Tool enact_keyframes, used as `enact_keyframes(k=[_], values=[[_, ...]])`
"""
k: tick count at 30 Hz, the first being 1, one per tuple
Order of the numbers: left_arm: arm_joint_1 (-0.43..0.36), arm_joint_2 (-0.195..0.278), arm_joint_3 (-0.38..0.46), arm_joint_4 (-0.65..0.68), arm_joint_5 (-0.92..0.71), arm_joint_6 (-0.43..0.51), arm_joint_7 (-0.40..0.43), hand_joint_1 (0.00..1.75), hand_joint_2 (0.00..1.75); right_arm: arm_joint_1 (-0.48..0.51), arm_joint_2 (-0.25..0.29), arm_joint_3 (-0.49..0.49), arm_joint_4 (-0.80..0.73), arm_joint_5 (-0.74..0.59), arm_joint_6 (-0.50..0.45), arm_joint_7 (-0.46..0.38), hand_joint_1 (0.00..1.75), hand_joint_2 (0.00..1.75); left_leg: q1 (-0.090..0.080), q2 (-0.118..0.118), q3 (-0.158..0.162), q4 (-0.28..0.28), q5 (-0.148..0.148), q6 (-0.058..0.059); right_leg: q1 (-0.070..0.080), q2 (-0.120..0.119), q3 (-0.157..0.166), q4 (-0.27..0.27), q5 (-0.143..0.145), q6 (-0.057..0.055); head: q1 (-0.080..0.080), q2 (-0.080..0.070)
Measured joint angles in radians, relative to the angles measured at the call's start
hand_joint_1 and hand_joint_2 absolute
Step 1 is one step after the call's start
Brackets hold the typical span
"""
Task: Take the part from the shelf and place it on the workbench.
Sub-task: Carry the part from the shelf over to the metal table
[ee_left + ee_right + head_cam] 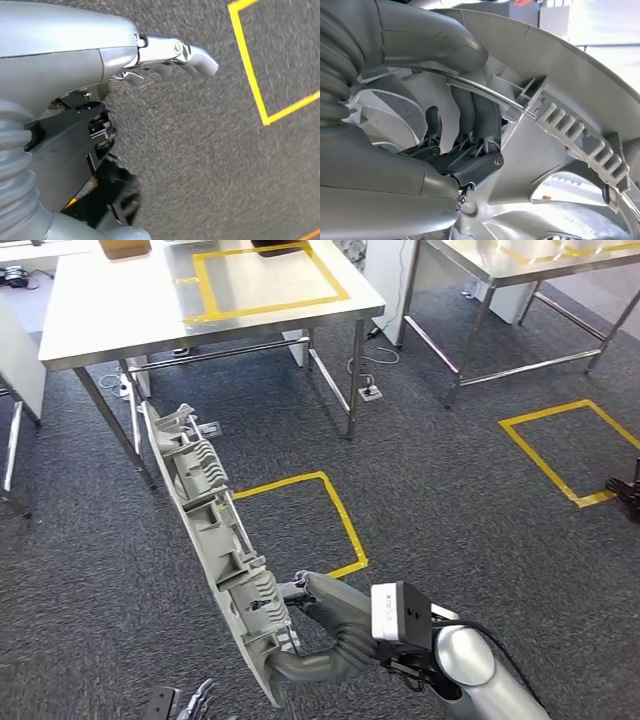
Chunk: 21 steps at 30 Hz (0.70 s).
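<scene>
A dark grey carpeted floor (453, 500) spreads under everything, marked with squares of yellow tape (343, 515). At its far side stands a long stainless-steel workbench (106, 310) on metal legs, its top bearing a yellow taped rectangle of its own; a second steel table (490, 265) stands to the right of it, well apart.

Nearer the robot, a long light grey moulded plastic part with ribs and clips along its inner face (207, 520) hangs in the air above the carpet, tilted so that its far end points toward the workbench and its near end sits low. It touches neither the floor nor the bench.

The silver right arm reaches in from below, and the right hand (321, 630) grips the near end of the part: a thick grey thumb lies along one side and the darker fingers (476, 120) curl round the ribbed inner face, clamping the plastic between them.

The left hand (170, 55) hangs over bare carpet with its fingers stretched out and holding nothing
</scene>
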Motion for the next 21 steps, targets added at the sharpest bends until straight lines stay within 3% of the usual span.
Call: enact_keyframes(k=[2,4,5,7,9,11,12,13,15,17,20,21], values=[[-0.001,-0.003,0.000,0.000,0.001,0.005,0.004,0.00,1.75,0.001,0.000,-0.001,0.000,0.000,0.000,0.000,1.75,1.75,0.000,-0.022,-0.005,0.000,0.002,-0.012,0.000,0.026,0.032,-0.077,0.021,-0.005,0.001,0.000],[0.002,-0.003,0.000,0.000,0.001,0.008,0.010,0.00,1.75,0.003,-0.001,-0.002,0.000,0.000,0.000,0.000,1.75,1.75,0.003,-0.040,-0.010,-0.005,0.005,-0.028,0.002,0.015,0.034,-0.084,0.021,-0.013,0.002,0.000],[0.004,-0.002,0.000,0.000,0.002,0.009,0.012,0.00,1.75,0.004,-0.001,-0.002,0.000,0.000,0.000,0.000,1.75,1.75,0.003,-0.035,-0.012,-0.005,0.005,-0.034,0.002,0.004,0.036,-0.088,0.023,-0.019,0.002,0.000],[0.004,-0.001,0.000,0.001,0.002,0.010,0.015,0.00,1.75,0.005,-0.001,-0.002,0.001,0.000,0.000,0.000,1.75,1.75,0.000,0.012,-0.033,0.037,-0.023,-0.044,-0.002,-0.019,0.041,-0.096,0.027,-0.033,-0.001,0.000],[0.000,-0.002,0.000,0.000,0.002,0.014,0.016,0.00,1.75,0.005,-0.001,-0.003,0.004,0.000,0.001,-0.001,1.75,1.75,0.000,0.069,-0.089,0.156,-0.087,-0.050,0.000,-0.045,0.043,-0.098,0.025,-0.042,-0.004,0.000],[0.000,-0.002,0.000,0.000,0.003,0.017,0.016,0.00,1.75,0.006,-0.001,-0.003,0.011,-0.001,0.002,-0.001,1.75,1.75,0.002,0.085,-0.140,0.263,-0.125,-0.056,0.002,-0.073,0.044,-0.097,0.022,-0.043,-0.004,0.000],[0.001,-0.001,0.000,0.000,0.003,0.018,0.016,0.00,1.75,0.006,-0.001,-0.003,0.014,-0.001,0.002,-0.002,1.75,1.75,0.003,0.089,-0.141,0.268,-0.117,-0.057,0.002,-0.085,0.045,-0.097,0.021,-0.043,-0.004,0.000],[0.002,-0.001,0.000,0.000,0.005,0.019,0.016,0.00,1.75,0.006,-0.001,-0.003,0.016,-0.002,0.002,-0.002,1.75,1.75,0.003,0.094,-0.121,0.232,-0.091,-0.057,0.002,-0.097,0.047,-0.097,0.019,-0.041,-0.005,0.000],[0.002,0.000,0.000,0.000,0.009,0.021,0.016,0.00,1.75,0.007,-0.001,-0.004,0.019,-0.003,0.003,-0.002,1.75,1.75,0.000,0.129,-0.047,0.095,-0.031,-0.052,0.004,-0.119,0.054,-0.094,0.013,-0.033,-0.005,0.000],[0.001,0.000,0.000,0.000,0.013,0.024,0.016,0.00,1.75,0.007,-0.001,-0.004,0.021,-0.005,0.003,-0.003,1.75,1.75,-0.005,0.156,-0.003,0.009,-0.007,-0.035,0.010,-0.137,0.059,-0.092,0.006,-0.023,-0.004,0.000],[0.006,0.001,0.002,0.002,0.014,0.027,0.015,0.00,1.75,0.008,0.000,-0.007,0.022,-0.006,0.001,-0.009,1.75,1.75,-0.007,0.136,-0.003,-0.002,-0.005,-0.013,0.011,-0.153,0.063,-0.092,0.002,-0.005,-0.004,0.000],[0.008,0.002,0.003,0.002,0.014,0.027,0.013,0.00,1.75,0.008,0.000,-0.008,0.023,-0.005,0.000,-0.012,1.75,1.75,-0.006,0.128,-0.003,-0.004,-0.004,-0.006,0.009,-0.137,0.062,-0.083,-0.007,0.001,-0.004,0.000]])
